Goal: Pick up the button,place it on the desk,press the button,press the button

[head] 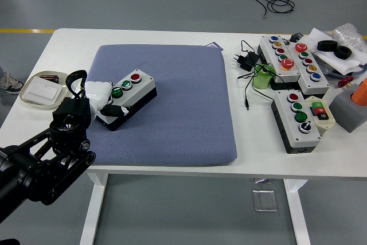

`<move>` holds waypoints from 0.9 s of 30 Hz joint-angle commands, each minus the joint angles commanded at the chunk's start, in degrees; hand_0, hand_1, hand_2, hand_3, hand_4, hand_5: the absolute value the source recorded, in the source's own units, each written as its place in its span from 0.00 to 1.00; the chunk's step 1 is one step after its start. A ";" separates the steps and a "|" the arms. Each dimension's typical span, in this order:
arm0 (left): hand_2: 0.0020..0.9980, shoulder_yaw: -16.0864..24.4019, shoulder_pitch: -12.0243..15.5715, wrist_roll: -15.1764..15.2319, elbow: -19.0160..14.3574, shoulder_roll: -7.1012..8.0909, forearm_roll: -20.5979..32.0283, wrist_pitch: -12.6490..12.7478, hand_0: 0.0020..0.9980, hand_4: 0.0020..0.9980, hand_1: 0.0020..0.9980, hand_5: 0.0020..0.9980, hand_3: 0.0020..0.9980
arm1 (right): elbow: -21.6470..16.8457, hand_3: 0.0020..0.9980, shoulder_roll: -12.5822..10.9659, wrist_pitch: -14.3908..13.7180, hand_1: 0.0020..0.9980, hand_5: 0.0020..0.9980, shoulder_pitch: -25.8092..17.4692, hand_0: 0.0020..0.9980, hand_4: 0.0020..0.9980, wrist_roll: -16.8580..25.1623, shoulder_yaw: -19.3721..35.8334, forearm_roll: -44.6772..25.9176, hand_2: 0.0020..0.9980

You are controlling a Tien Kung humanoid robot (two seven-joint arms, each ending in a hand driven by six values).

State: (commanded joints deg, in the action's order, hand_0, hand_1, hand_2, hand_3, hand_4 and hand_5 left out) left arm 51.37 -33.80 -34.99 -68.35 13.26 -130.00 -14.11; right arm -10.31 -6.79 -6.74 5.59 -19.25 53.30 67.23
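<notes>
A grey and black button box (133,88) with a red and two green buttons lies on the blue pad (183,101) at its left side. Its left end rests on the pad. My left hand (101,99), white with black fingertips, is shut on the box's left end, with a thumb across its front side. The black left arm comes in from the lower left corner. The right hand is out of view.
Several other button boxes (297,120) and a black power adapter with cable (244,59) crowd the table's right side. A white dish (39,89) sits at the left edge. A grey block (350,110) stands far right.
</notes>
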 joint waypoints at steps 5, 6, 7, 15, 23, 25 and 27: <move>0.31 0.42 0.18 2.80 -0.75 0.98 0.00 1.66 0.39 0.44 0.32 0.00 0.47 | 0.00 0.57 -0.03 -0.03 0.54 0.24 -0.01 0.63 0.31 0.01 0.00 0.00 0.62; 0.31 0.51 0.16 4.73 -0.84 1.28 0.00 2.48 0.39 0.44 0.32 0.00 0.47 | 0.00 0.57 -0.04 -0.01 0.54 0.24 0.00 0.63 0.31 -0.01 0.02 0.05 0.62; 0.31 0.55 0.15 6.09 -0.86 1.38 0.00 2.77 0.39 0.44 0.32 0.00 0.47 | 0.00 0.57 -0.04 -0.01 0.54 0.24 0.00 0.63 0.31 -0.01 0.03 0.07 0.62; 0.20 0.51 -0.28 23.26 -0.79 3.18 0.00 12.38 0.37 0.42 0.25 0.00 0.28 | 0.00 0.57 -0.02 0.03 0.54 0.24 0.05 0.63 0.31 -0.08 0.05 0.09 0.62; 0.20 -5.11 -3.79 41.66 1.37 5.04 0.00 16.64 0.37 0.43 0.25 0.00 0.28 | 0.00 0.57 -0.02 -0.01 0.54 0.24 0.15 0.63 0.31 -0.10 -0.12 -0.08 0.62; 0.20 -6.24 -4.52 43.82 2.02 5.38 0.00 16.95 0.37 0.43 0.25 0.00 0.28 | 0.00 0.57 -0.04 -0.04 0.54 0.24 0.13 0.63 0.31 -0.09 -0.19 -0.21 0.62; 0.21 -8.09 -5.60 45.42 3.13 5.67 0.00 17.23 0.37 0.44 0.27 0.00 0.29 | 0.00 0.57 -0.03 -0.06 0.54 0.24 0.11 0.63 0.31 -0.09 -0.17 -0.24 0.62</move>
State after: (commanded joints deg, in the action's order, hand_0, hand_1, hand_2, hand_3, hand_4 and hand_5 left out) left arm 43.28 -39.40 10.43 -65.22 18.92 -130.00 3.12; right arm -10.31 -6.82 -6.80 5.70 -19.34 53.13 66.99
